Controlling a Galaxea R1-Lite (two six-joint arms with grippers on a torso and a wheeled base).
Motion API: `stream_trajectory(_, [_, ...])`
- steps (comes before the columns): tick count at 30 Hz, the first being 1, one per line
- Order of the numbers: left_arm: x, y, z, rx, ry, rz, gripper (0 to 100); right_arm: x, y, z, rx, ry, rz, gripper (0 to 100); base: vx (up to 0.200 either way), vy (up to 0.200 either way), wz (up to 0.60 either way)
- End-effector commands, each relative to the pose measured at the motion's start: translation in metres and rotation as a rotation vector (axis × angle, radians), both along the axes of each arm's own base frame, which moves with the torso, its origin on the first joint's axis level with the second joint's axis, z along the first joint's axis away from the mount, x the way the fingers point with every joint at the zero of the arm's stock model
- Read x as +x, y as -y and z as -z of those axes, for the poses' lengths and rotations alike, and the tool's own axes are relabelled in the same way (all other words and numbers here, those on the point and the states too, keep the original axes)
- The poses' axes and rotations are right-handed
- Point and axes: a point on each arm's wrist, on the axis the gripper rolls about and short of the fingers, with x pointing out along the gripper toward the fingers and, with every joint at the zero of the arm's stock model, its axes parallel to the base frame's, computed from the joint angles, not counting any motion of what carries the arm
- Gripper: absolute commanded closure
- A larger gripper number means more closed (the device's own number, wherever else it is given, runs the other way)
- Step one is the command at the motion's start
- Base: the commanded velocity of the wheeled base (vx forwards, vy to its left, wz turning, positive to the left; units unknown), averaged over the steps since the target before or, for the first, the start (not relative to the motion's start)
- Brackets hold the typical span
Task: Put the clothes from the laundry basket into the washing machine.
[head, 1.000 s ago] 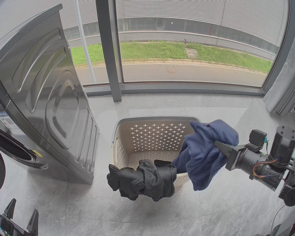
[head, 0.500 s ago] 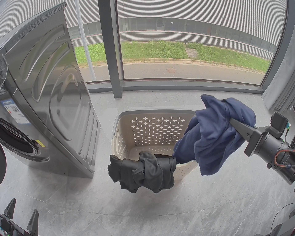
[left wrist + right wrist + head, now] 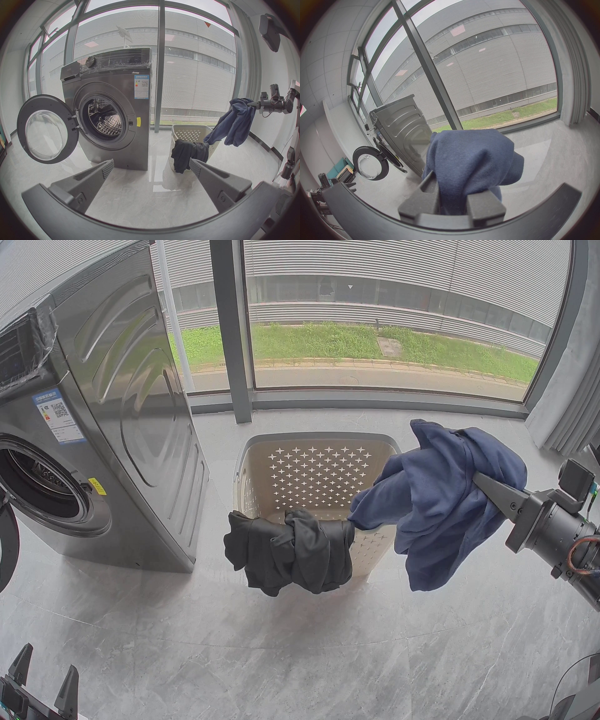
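Observation:
The beige laundry basket (image 3: pixel 250 455) stands on the floor beside the grey washing machine (image 3: pixel 144 402). The machine's round door (image 3: pixel 47 128) is swung open and the drum (image 3: pixel 104 117) shows. A black garment (image 3: pixel 290 552) is draped over the basket's near rim. My right gripper (image 3: pixel 484 484) is shut on a blue garment (image 3: pixel 437 496), held above the basket's right side. One blue sleeve trails down to the rim by the black garment. The blue cloth (image 3: pixel 472 162) bunches between the gripper's (image 3: pixel 454 200) fingers. My left gripper (image 3: pixel 49 659) is low at the near left, open with nothing between its fingers (image 3: pixel 93 175).
Tall windows and a dark window post (image 3: pixel 231 334) stand behind the basket. A grey curtain (image 3: pixel 562 409) hangs at the far right. Bare grey floor tiles (image 3: pixel 312 659) lie in front of the basket and the washer.
The head camera has moved back, so more of the washer's front shows. The right gripper has lifted the blue garment higher and a little to the right of the basket. The left gripper moved back at the same height.

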Motion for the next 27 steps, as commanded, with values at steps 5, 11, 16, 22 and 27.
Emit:
stream_trajectory(5, [0.0002, 0.0, 0.0048, -0.002, -0.002, 0.0, 0, 0.0037, -0.005, 0.0058, -0.015, -0.023, -0.014, 100, 0.0, 0.04, 0.0])
stream_trajectory(11, [0.0002, 0.0, 0.0048, -0.002, -0.002, 0.0, 0, 0.0039, -0.0051, 0.0049, -0.011, -0.022, -0.014, 100, 0.0, 0.2, 0.0])
stream_trajectory(16, [0.0003, 0.0, 0.0052, -0.002, -0.004, 0.0, 0, 0.0037, -0.0054, 0.0049, -0.01, -0.022, -0.016, 100, 0.0, 0.2, 0.0])
stream_trajectory(22, [0.0002, 0.0, 0.0048, -0.002, -0.002, 0.0, 0, 0.0029, -0.0062, 0.0044, -0.006, -0.016, -0.022, 100, 0.0, 0.2, 0.0])
stream_trajectory(27, [0.0002, 0.0, 0.0048, -0.002, -0.002, 0.0, 0, 0.0023, -0.0085, 0.0062, -0.004, -0.019, -0.033, 100, 0.0, 0.2, 0.0])
